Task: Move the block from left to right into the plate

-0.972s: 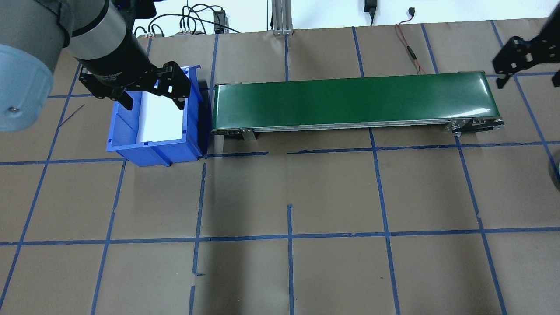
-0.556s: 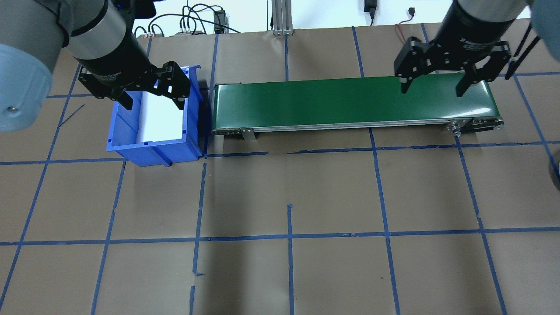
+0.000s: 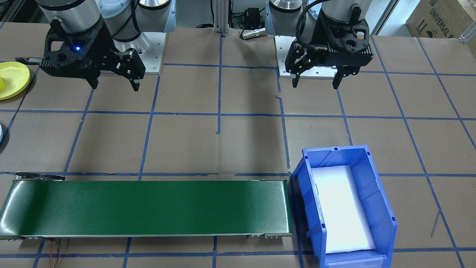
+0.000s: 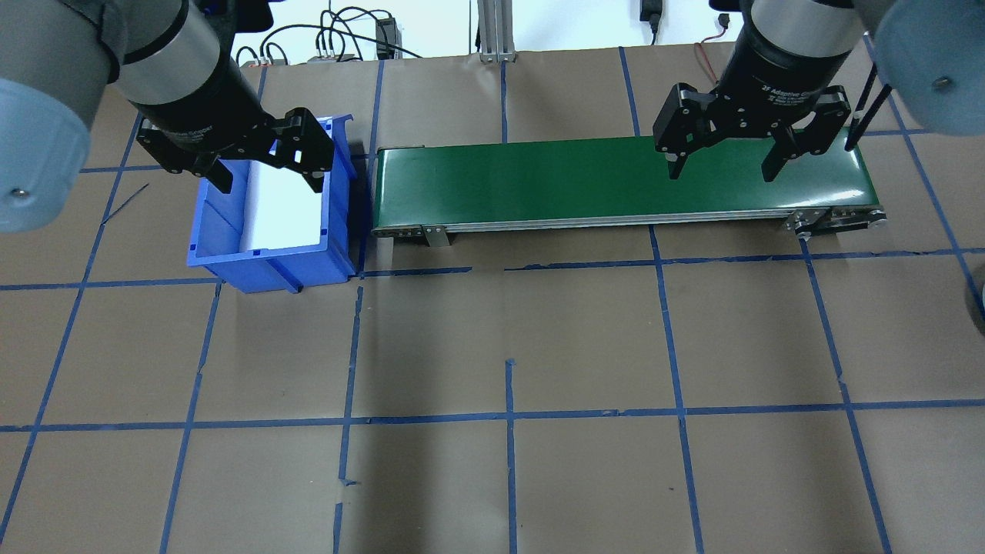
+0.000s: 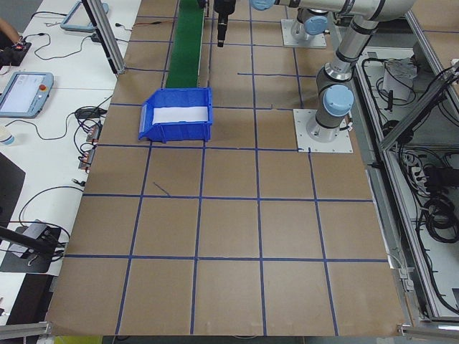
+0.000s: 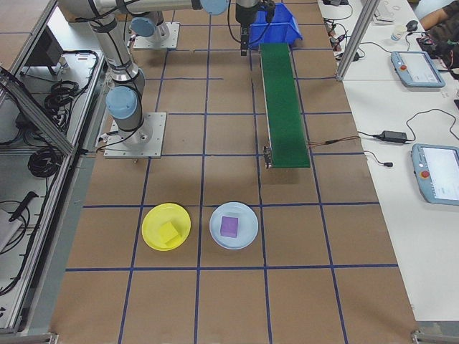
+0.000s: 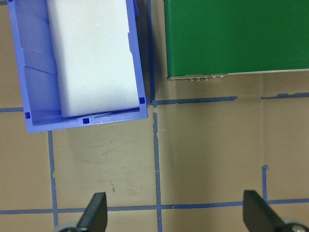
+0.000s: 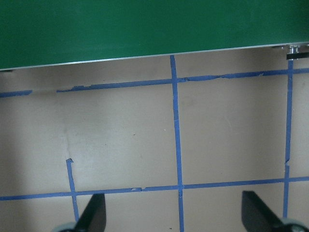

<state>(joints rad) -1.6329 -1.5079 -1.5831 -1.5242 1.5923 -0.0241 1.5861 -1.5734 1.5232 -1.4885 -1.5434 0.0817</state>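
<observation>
Left gripper [image 4: 266, 171] hung over bare table beside the blue bin [image 4: 271, 254] at the table's left end, fingers spread wide, nothing between them. In the front view the same gripper [image 3: 315, 79] sat on the pic's right side, well back from the bin [image 3: 386, 223], near the robot base. White foam pad [image 4: 285, 208] lined the bin floor; no block seen in it.

Right gripper [image 4: 720, 163] hung over bare table beside the right-hand part of the green conveyor belt [image 4: 539, 181], fingers likewise spread, empty. Front view showed it [image 3: 114, 83] on the pic's left, near the edge of the yellow plate [image 3: 11, 80].

Belt ran lengthwise between bin and the table's right end; its surface was bare in every view. Wrist cams looked straight down: left one showed bin [image 7: 34, 121], belt end [image 7: 231, 38] and both fingertips [image 7: 94, 215] apart at the bottom edge; right one showed belt edge [image 8: 145, 29] and blue tape grid [image 8: 176, 145] on brown paper.

Right-side view: yellow plate [image 6: 152, 215] held a yellow block [image 6: 169, 231]; just beside it, a pale blue plate [image 6: 247, 215] held a purple block [image 6: 229, 226]. Both plates lay past the belt's right end, well apart from both grippers.
</observation>
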